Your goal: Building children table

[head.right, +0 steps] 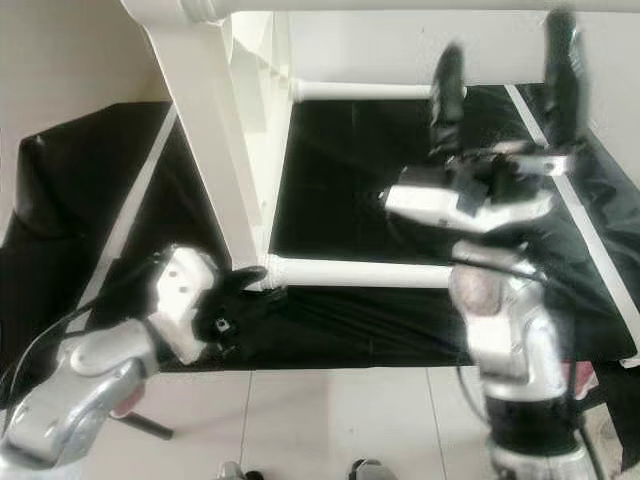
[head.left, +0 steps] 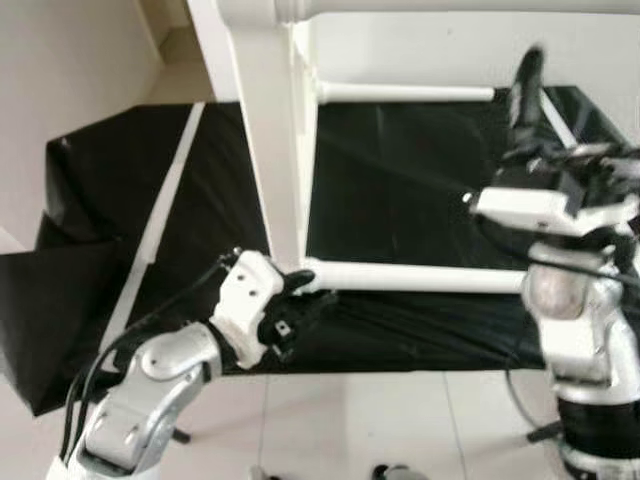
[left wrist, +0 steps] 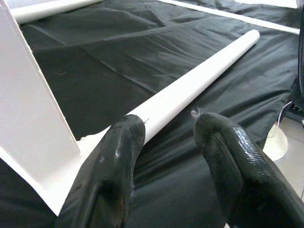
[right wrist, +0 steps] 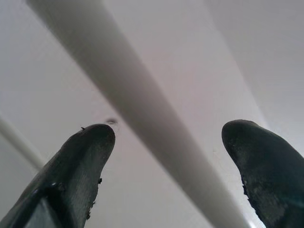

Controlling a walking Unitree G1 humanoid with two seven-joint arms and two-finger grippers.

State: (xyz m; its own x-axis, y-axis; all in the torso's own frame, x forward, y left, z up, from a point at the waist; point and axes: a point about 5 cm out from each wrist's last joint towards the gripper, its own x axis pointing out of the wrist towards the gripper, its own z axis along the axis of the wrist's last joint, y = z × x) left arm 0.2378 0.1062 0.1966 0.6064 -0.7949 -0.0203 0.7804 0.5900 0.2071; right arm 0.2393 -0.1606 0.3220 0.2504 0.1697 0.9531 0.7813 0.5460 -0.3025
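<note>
A white table frame stands on a black sheet, with an upright leg (head.left: 275,150), a near round rail (head.left: 420,277) and a far rail (head.left: 405,92). My left gripper (head.left: 300,292) is low at the joint where the near rail meets the leg. It is open, and in the left wrist view its fingertips (left wrist: 126,137) sit on either side of the rail's end (left wrist: 199,80) without closing on it. My right gripper (head.right: 505,40) is raised on the right with its fingers pointing up, open. A white bar (right wrist: 142,109) of the frame crosses between its fingers (right wrist: 90,147).
The black plastic sheet (head.left: 400,180) covers a table under the frame, with a white strip (head.left: 160,210) lying along its left part. White tiles (head.left: 380,420) run in front of the sheet's near edge. A pale wall (head.left: 60,80) rises at the left.
</note>
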